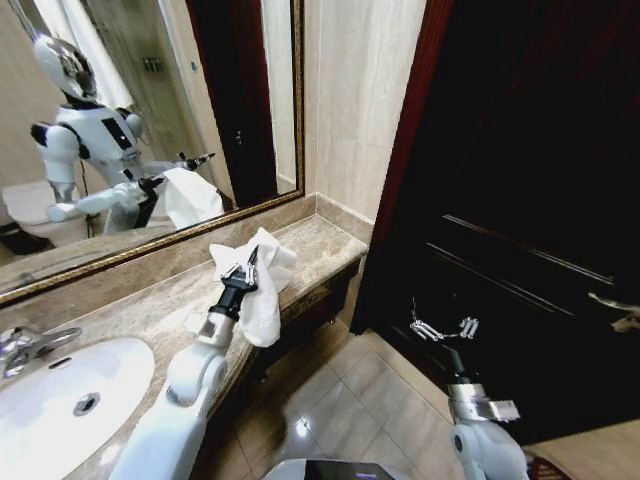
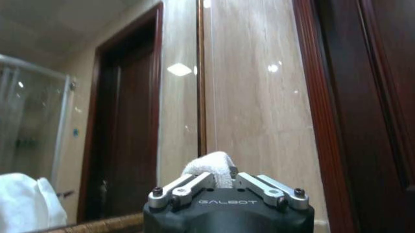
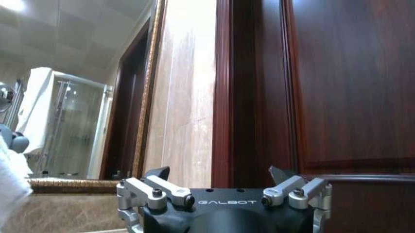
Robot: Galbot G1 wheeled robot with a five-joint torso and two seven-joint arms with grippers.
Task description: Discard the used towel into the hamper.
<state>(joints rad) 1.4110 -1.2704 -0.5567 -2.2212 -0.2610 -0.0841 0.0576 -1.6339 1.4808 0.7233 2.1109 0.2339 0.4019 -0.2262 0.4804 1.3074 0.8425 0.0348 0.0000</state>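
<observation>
Right now you are holding the towel (image 1: pixel 262 282) in the left claw (image 1: pixel 246 268), its fingers pinched shut on a bunch of the white cloth, and the rest is draping down past the front edge of the marble table (image 1: pixel 150 305). Your arm is reaching out from beside the sink (image 1: pixel 60 400), so the towel is hanging up off the stone, not lying on it. Over on your other side, the right claw (image 1: pixel 443 328) is waiting open and empty in front of the dark wooden door (image 1: pixel 520 180), low and well apart from the towel.

You are, I judge, in the carry step: the pick-up is done and the drop is not. The hamper is just showing its rim at the bottom right edge of the head view, so the next move is calling for you to carry the towel towards it, keeping the grip firm.

Looking from the head, you are getting the whole hanging shape; the left wrist view is giving you just a white nub of towel (image 2: pixel 213 167) poking up between the closed fingers, plus the mirror (image 2: pixel 77 121) beyond. The right wrist view is confirming those spread fingers (image 3: pixel 155 187) against the door
</observation>
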